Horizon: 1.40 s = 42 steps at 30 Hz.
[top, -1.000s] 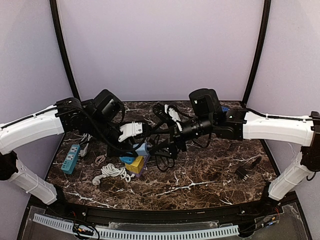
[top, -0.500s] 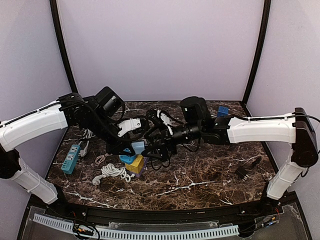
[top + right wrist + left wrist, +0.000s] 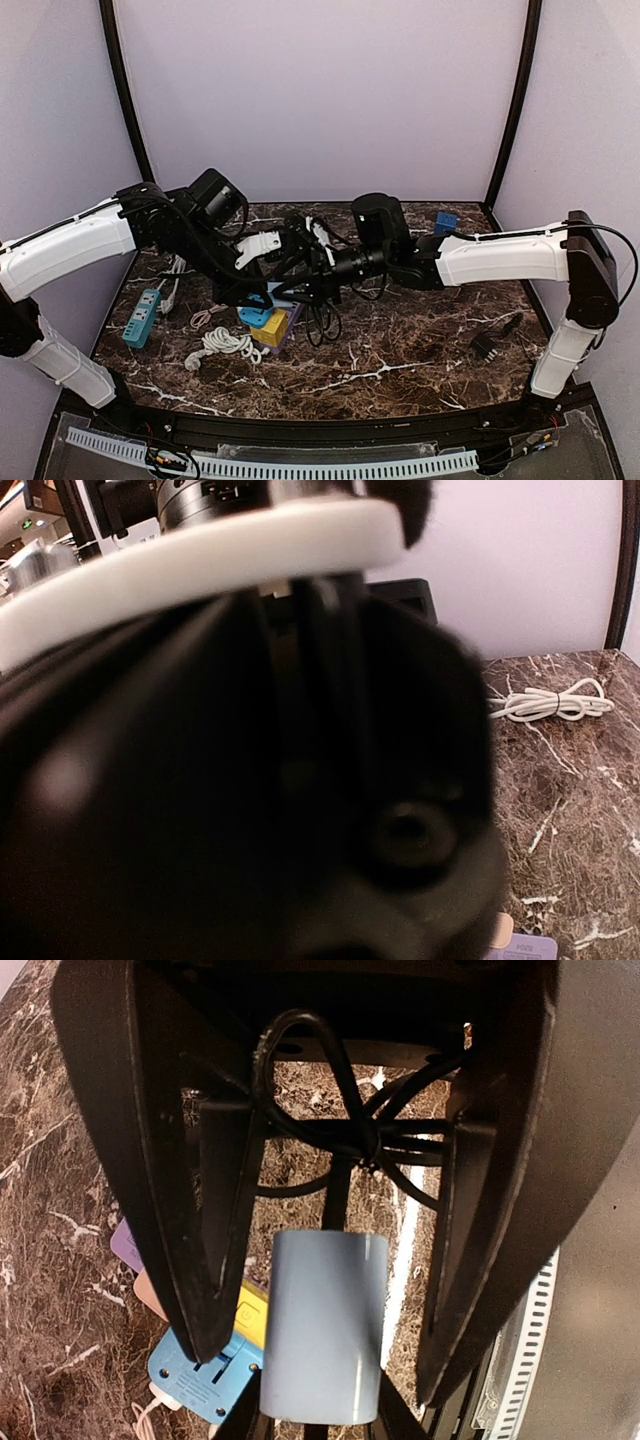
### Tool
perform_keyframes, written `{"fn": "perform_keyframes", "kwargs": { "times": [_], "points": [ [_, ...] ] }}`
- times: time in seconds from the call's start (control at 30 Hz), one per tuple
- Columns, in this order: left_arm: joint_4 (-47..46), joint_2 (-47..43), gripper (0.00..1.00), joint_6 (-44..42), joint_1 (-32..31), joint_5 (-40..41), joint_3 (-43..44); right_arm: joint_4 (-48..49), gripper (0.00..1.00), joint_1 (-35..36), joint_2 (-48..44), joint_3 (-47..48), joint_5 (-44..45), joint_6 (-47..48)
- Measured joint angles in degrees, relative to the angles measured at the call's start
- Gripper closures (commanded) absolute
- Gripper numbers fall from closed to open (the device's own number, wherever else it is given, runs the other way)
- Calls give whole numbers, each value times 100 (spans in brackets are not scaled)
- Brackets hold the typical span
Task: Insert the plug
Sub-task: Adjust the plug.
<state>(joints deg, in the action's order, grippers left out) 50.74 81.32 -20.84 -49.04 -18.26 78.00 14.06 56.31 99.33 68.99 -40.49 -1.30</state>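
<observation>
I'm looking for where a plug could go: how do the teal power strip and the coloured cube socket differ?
The strip is long, flat and teal; the cube is blocky, with blue, yellow and purple faces. The strip lies near the left edge of the table; the cube sits mid-table, beside a white cable. Both rest on the marble.

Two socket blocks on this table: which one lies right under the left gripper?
The colourful one, blue, yellow and purple, in the middle just beneath the left gripper. The teal strip lies apart, far over to the left.
</observation>
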Motion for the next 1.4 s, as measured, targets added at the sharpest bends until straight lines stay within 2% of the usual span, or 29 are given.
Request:
{"fn": "perform_keyframes", "kwargs": {
  "times": [0.07,0.2,0.37,0.63,0.8,1.13,1.27,1.4],
  "points": [
    [-9,0,99,-17,42,-44,-2,7,47,-2,0,-4,4,-22],
    [-55,0,99,-201,101,-127,-7,109,33,-52,-66,-170,-42,-98],
    [-295,-24,99,-455,98,-170,-96,184,2,-229,-535,-638,-35,-278],
    [-529,-118,99,-501,101,-170,-127,452,1,-361,-1825,-1294,669,-678],
    [-584,-120,99,-496,101,-190,-127,562,1,-400,-2660,-2048,1189,-761],
    [-793,-195,99,-28,131,-531,-107,1145,1,-588,-3919,-3792,1095,-898],
    [-1019,-267,99,275,131,-669,-81,1316,1,-597,-3967,-3939,1137,-955],
    [-1266,-271,99,535,131,-774,-22,2258,1,-605,-3329,-3930,935,-1134]
  ]
}}
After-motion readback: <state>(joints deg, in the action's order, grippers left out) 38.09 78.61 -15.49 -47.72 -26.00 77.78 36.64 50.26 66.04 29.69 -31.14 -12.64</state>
